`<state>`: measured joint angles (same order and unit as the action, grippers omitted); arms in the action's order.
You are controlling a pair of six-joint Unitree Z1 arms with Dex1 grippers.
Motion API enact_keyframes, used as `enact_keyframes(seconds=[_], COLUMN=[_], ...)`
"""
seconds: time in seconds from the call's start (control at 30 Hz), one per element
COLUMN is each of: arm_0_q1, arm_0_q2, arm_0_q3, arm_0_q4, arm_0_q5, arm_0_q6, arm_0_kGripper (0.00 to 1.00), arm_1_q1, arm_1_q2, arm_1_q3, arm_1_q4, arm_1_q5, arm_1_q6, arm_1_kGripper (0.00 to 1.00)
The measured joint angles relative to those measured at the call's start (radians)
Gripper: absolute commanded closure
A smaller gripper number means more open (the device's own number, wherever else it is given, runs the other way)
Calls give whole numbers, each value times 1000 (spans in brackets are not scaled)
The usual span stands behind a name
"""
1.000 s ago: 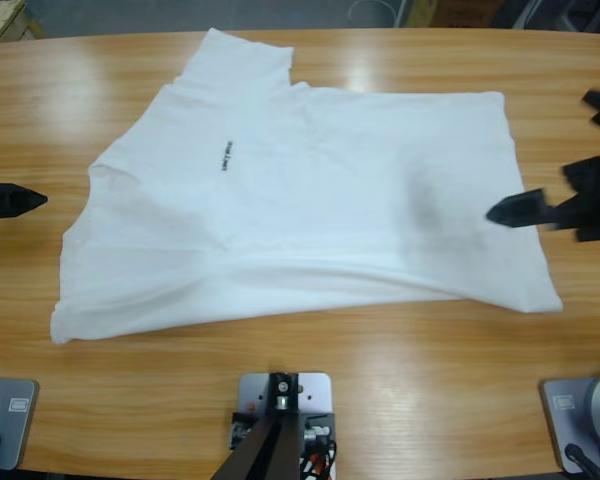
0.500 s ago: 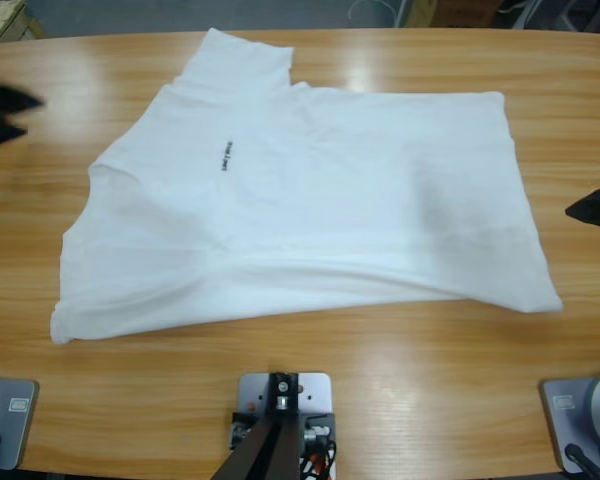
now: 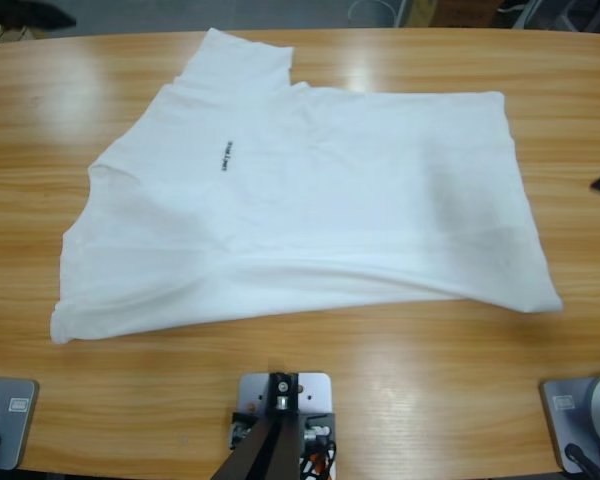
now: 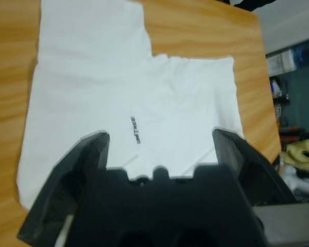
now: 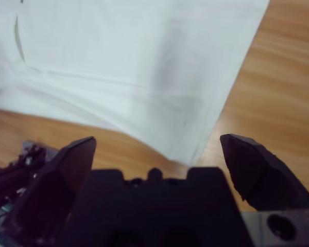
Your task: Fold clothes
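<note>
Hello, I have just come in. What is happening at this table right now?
Two robot arms are set up to fold a white T-shirt that lies spread on the wooden table, one sleeve pointing to the far edge. Neither holds it at this moment. The left gripper hangs open above the shirt, looking down at its small dark chest mark. The right gripper is open too, near one corner of the shirt, with nothing between its jaws.

The only writing is a short dark line of small letters (image 3: 225, 157) printed on the chest of the plain white short-sleeved cotton T-shirt (image 3: 310, 220). In the left wrist view it shows again (image 4: 134, 129), its letters reading "UNITREE".
</note>
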<state>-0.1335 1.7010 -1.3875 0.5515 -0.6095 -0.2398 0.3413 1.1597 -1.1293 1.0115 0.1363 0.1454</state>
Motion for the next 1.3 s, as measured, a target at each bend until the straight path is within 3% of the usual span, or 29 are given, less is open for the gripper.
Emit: enact_keyframes(seconds=[0.27,0.37,0.5,0.67,0.73,0.77,1.3], arm_0_q1=[-70,-75,-64,22,36,37,37], arm_0_q2=[214,333,435,494,517,527,626], arm_0_q3=[-410,-502,-511,-473,-466,-464,-462], arm_0_q4=[-23,-25,-25,-25,-25,-25,-18], arm_0_q5=[125,129,102,-12,-41,-48,-36], arm_0_q6=[66,42,16,-5,-5,-5,-67], arm_0_kGripper=[225,229,271,263,47,7,0], arm_1_q1=[-20,-55,-121,-191,-196,-198,-202], arm_1_q2=[145,185,210,229,234,236,241], arm_1_q3=[-157,-179,-187,-187,-187,-187,-187], arm_1_q4=[-14,-27,-64,-97,-105,-107,-109], arm_1_q5=[-1,-2,9,34,43,46,54], arm_1_q6=[-51,-60,-68,-68,-68,-68,-68], arm_1_kGripper=[0,0,0,0,0,0,9])
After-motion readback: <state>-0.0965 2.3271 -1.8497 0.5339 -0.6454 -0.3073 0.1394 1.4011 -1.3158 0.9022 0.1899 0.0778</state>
